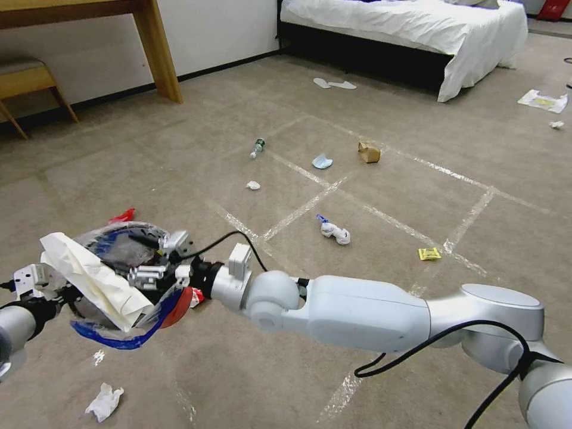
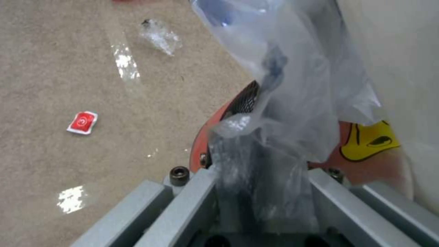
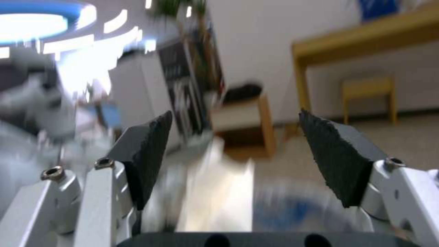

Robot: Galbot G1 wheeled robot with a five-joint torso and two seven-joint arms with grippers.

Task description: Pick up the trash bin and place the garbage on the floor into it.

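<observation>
Over the mouth of the trash bin (image 1: 128, 280) the right gripper (image 1: 156, 257) hovers, its fingers (image 3: 336, 156) spread wide with nothing between them — a large white sheet of paper (image 1: 95, 277) lies draped across the rim just beside it. The left gripper (image 2: 256, 192) is clamped on the bin's bagged rim, holding it off the floor (image 1: 196, 155). Looks like a drop-off step, with plenty to go: tissue (image 1: 104, 400) near the bin, bottle (image 1: 257, 146), mask (image 1: 322, 161), brown bag (image 1: 369, 152) and yellow packet (image 1: 429, 254) well apart. Next call, I'd say — lift clear of the plastic liner without snagging it.
</observation>
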